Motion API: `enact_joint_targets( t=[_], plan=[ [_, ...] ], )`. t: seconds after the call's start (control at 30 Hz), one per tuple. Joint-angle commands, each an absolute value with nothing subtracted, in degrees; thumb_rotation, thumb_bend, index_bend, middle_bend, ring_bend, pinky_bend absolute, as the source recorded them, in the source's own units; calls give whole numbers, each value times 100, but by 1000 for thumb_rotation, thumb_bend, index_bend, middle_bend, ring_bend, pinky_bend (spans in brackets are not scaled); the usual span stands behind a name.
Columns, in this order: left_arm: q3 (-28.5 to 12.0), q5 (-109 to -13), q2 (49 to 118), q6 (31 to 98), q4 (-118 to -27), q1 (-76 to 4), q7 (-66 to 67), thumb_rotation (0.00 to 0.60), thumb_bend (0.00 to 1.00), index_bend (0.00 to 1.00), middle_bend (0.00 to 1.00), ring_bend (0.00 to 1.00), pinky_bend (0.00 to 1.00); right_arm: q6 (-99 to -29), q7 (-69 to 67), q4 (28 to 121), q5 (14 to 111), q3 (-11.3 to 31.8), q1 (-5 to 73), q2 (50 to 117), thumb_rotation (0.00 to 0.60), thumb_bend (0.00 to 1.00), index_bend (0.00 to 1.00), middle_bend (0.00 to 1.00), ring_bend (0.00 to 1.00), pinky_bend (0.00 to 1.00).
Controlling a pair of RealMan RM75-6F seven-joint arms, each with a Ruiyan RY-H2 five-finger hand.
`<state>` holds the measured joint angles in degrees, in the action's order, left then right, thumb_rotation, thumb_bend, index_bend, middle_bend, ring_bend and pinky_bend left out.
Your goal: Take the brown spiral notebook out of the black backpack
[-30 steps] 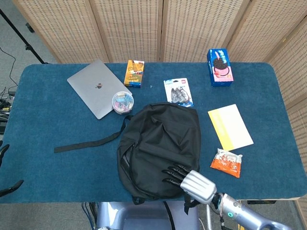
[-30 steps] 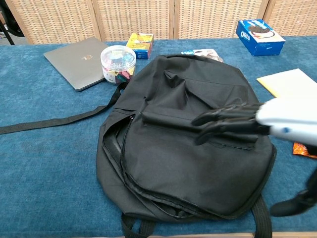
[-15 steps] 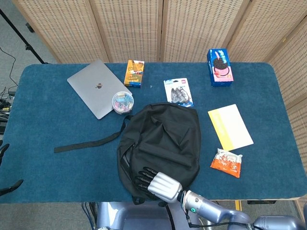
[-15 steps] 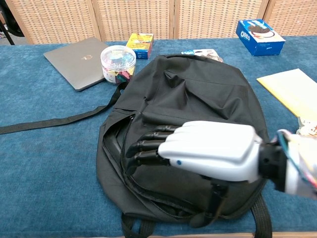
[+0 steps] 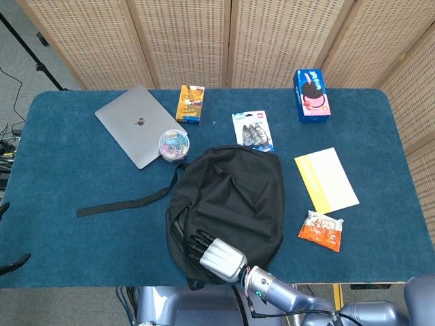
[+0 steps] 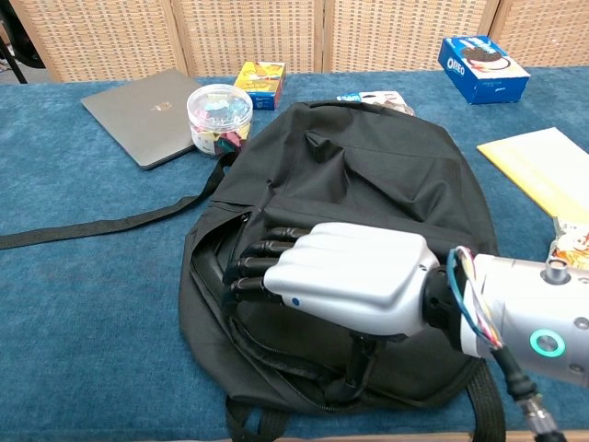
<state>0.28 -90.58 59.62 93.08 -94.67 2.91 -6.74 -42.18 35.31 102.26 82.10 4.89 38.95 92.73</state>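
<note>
We see the black backpack lying flat in the middle of the blue table, its main zipper gaping along the left edge and one loose strap trailing out to the left. Our right hand is over the lower part of the bag, and its dark fingers reach to the zipper opening, the tips at or just inside the gap (we cannot tell whether they close on anything in there). The brown spiral notebook is not visible in either view. Of our left hand we see only dark tips at the left border of the head view, too little to tell how they lie.

Behind the bag, a grey laptop lies closed, with a clear tub of coloured clips just beside its near corner. An orange box and a pack of binder clips sit further back, and a blue Oreo box stands toward the far right. A yellow pad lies right of the backpack, and an orange snack packet nearer us.
</note>
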Motion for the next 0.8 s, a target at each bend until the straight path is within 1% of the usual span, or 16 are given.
enact_joint_targets(
  t=[0.03,0.1,0.17,0.23,0.3,0.37,0.47,0.53,0.6,0.67,0.8],
  plan=[
    [25,-9056,5960,9319,-9466,296,-683,600,0,0,0,0,0,-4446,3909,10147,8137,394,3905,9371,600,263,184,106,4,28],
    [24,-9053,5955,9323,-9468,298,-693,600,0,0,0,0,0,-4584,4119,10088,8171,352,3890,9408,600,346,184,106,23,76],
    [23,-9051,5951,9324,-9467,299,-701,600,0,0,0,0,0,-4734,4335,10021,8226,317,3871,9438,600,427,184,107,70,138],
    [23,-9045,5950,9315,-9464,296,-705,600,0,0,0,0,0,-4992,4600,9922,8333,290,3820,9441,600,456,185,124,125,187],
    [24,-9042,5949,9304,-9467,293,-701,600,0,0,0,0,0,-5101,4626,9904,8374,282,3806,9439,600,482,200,176,197,248],
    [25,-9044,5953,9303,-9464,292,-688,600,0,0,0,0,0,-5232,4523,9853,8501,288,3806,9433,600,513,251,269,288,350],
    [30,-9061,5966,9297,-9468,286,-649,600,0,0,0,0,0,-5371,4258,9700,8728,295,3837,9439,600,517,319,382,397,480],
    [44,-9094,5981,9278,-9469,273,-615,600,0,0,0,0,0,-5450,4021,9536,8887,327,3888,9454,600,525,357,435,451,531],
    [66,-9163,5997,9248,-9461,245,-581,600,0,0,0,0,0,-5490,3784,9387,9001,378,3955,9464,600,548,389,477,489,556],
    [104,-9294,6018,9208,-9436,196,-546,600,0,0,0,0,0,-5505,3576,9259,9084,453,4039,9459,600,592,414,517,525,577],
    [214,-9915,6162,9132,-9134,-40,-529,600,0,0,0,0,0,-5363,3220,9027,9116,693,4309,9367,600,658,438,549,555,598]
  ],
)
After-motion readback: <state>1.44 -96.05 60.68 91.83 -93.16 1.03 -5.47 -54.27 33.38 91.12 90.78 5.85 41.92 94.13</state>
